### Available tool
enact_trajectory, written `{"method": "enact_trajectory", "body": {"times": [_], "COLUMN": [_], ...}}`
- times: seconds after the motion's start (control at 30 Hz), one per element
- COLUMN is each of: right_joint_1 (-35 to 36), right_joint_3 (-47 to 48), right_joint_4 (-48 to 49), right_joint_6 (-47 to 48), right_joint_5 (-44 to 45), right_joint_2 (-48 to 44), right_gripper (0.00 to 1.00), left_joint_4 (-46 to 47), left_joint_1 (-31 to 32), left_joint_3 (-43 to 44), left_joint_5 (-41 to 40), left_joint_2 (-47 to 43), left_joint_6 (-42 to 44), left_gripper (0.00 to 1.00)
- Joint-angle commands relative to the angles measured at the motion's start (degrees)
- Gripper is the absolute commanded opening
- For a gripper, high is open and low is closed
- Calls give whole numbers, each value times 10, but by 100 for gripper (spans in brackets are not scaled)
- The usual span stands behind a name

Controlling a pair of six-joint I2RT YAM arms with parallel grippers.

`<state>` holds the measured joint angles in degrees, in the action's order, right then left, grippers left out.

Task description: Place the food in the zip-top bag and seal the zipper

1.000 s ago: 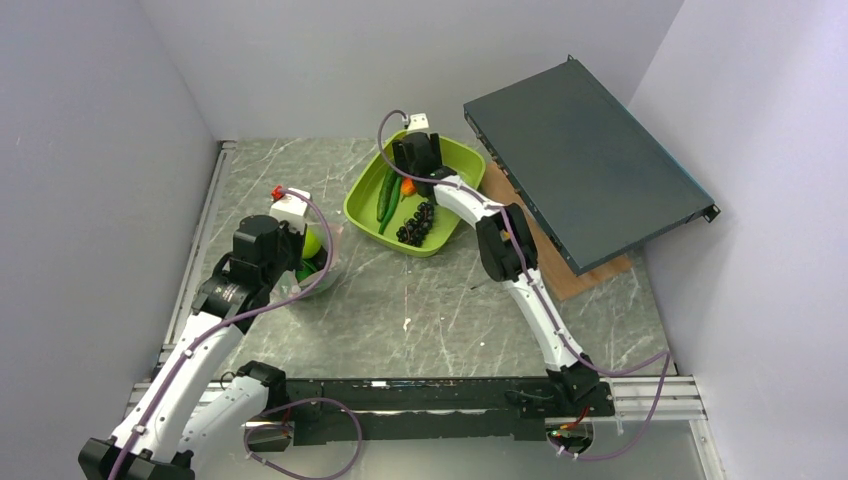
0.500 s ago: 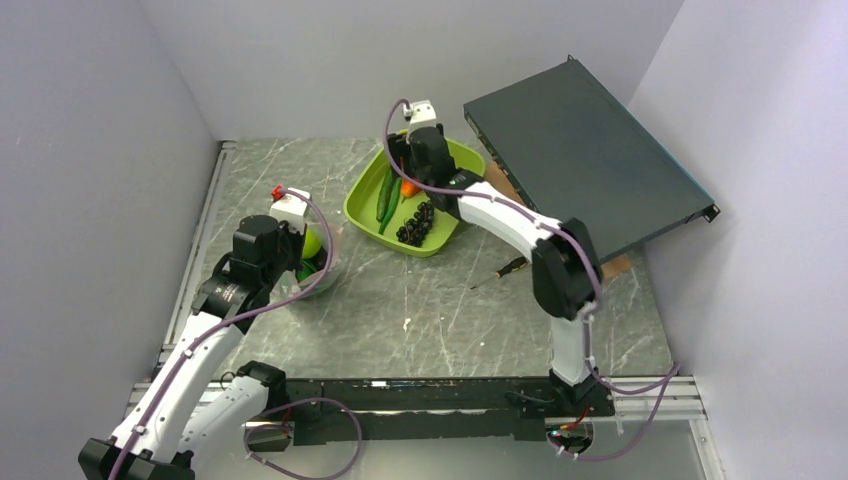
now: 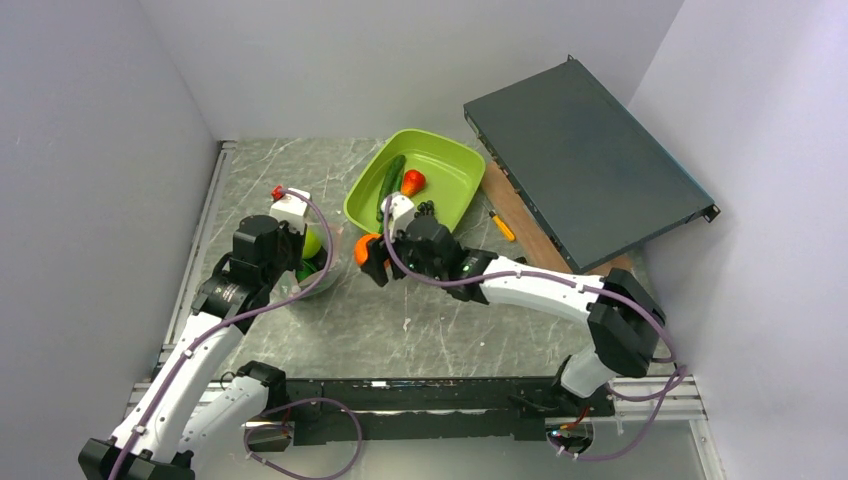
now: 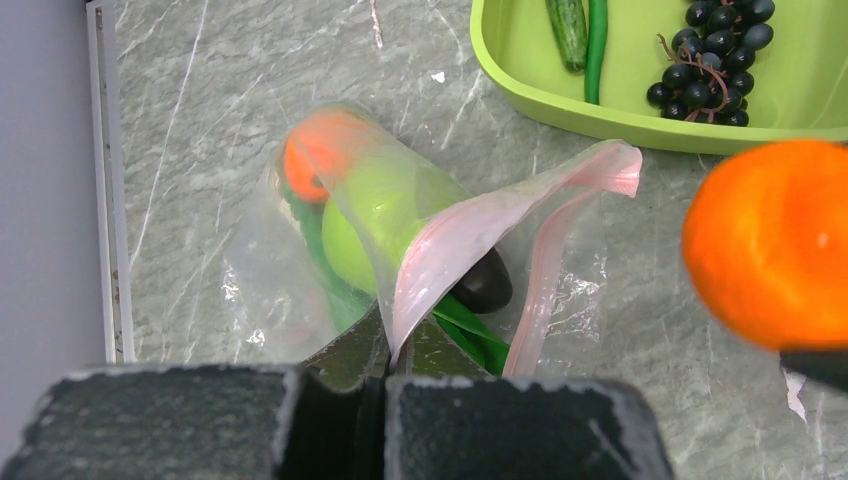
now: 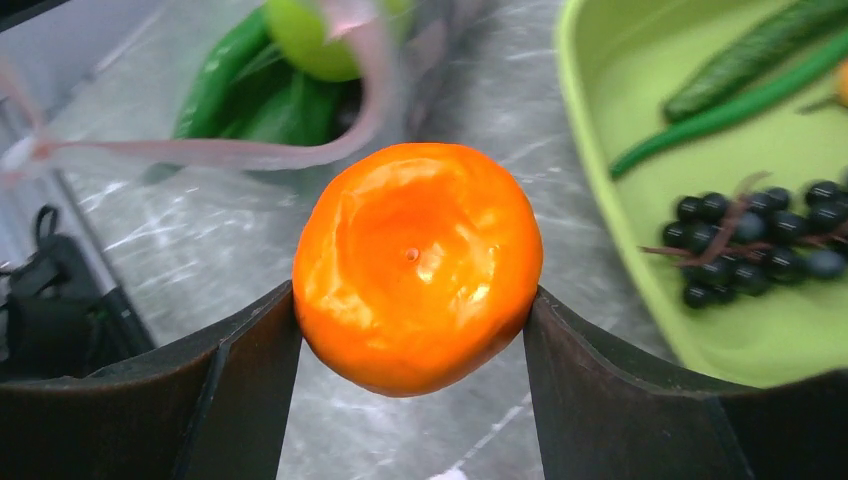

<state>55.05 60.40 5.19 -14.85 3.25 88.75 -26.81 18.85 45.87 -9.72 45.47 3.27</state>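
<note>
The grey marbled table (image 3: 440,320) is the largest thing, and the lime-green tray (image 3: 455,175) at its far middle is my landmark. To the right of the tray a dark flat box (image 3: 585,165) lies tilted, with one end raised against the wall.

Left of the tray and nearer to my bases lies the zip-top bag (image 4: 260,280), clear and crinkled. Its mouth opens toward the tray, and the pink zipper (image 4: 470,225) stands up in a loop. My left pincer (image 4: 385,350) is clenched on the bag's edge at this pink strip and holds one lip lifted.

My right pincer (image 5: 412,300) is grasping the orange (image 5: 415,265), with one finger pressed on each side of it. The orange is held over the table just off the tray's near left corner, between the tray and the bag's mouth, and it touches neither.

Inside the bag I see the green apple (image 4: 375,215), an orange-red piece (image 4: 320,150) behind it, the dark eggplant (image 4: 485,285) at the mouth, and green leaves (image 4: 470,335) below.

In the tray lie the grapes (image 4: 715,60) near its front rim, the cucumber (image 4: 568,18) and a thin green pod (image 4: 597,40) beside it, and a small red piece (image 3: 413,182).

An orange-handled screwdriver (image 3: 502,226) lies just right of the tray.
</note>
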Motion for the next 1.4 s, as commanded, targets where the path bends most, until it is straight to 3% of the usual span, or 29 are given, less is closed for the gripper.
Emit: {"method": "enact_trajectory", "body": {"times": [0.0, 0.33, 0.47, 0.57, 0.63, 0.67, 0.73, 0.83, 1.03, 1.13, 1.23, 1.37], "right_joint_1": [41, 72, 73, 75, 75, 74, 69, 61, 61, 61, 61, 61], "right_joint_3": [-4, 52, 134, 209, 221, 218, 210, 184, 224, 211, 207, 199], "right_joint_4": [97, 273, 300, 296, 346, 365, 380, 432, 299, 265, 202, 147], "right_joint_6": [-8, -102, -122, -80, -63, -70, -82, -75, -60, -55, -44, -41], "right_joint_5": [-55, -58, -23, 17, 52, 78, 111, 59, 30, 7, 4, 4], "right_joint_2": [-9, 119, 214, 273, 305, 315, 323, 322, 341, 315, 287, 254], "right_gripper": [0, 2, 6, 7, 17, 28, 32, 46, 59, 80, 89, 93], "left_joint_4": [29, 32, 37, 42, 41, 38, 46, 53, 49, 47, 45, 44], "left_joint_1": [0, 1, 1, 1, 2, 2, 2, 2, 2, 2, 2, 2], "left_joint_3": [16, 11, 8, 4, 3, 3, -2, -6, -2, -2, 0, 0], "left_joint_5": [9, 15, 31, 46, 26, 16, 14, 30, 21, 7, -3, -14], "left_joint_2": [-5, -20, -30, -39, -45, -47, -57, -62, -54, -54, -53, -51], "left_joint_6": [-4, -2, 0, 1, -9, -7, -5, 0, -1, -3, -4, -4], "left_gripper": [0, 0, 0, 0, 0, 0, 0, 0, 0, 0, 0, 0]}}
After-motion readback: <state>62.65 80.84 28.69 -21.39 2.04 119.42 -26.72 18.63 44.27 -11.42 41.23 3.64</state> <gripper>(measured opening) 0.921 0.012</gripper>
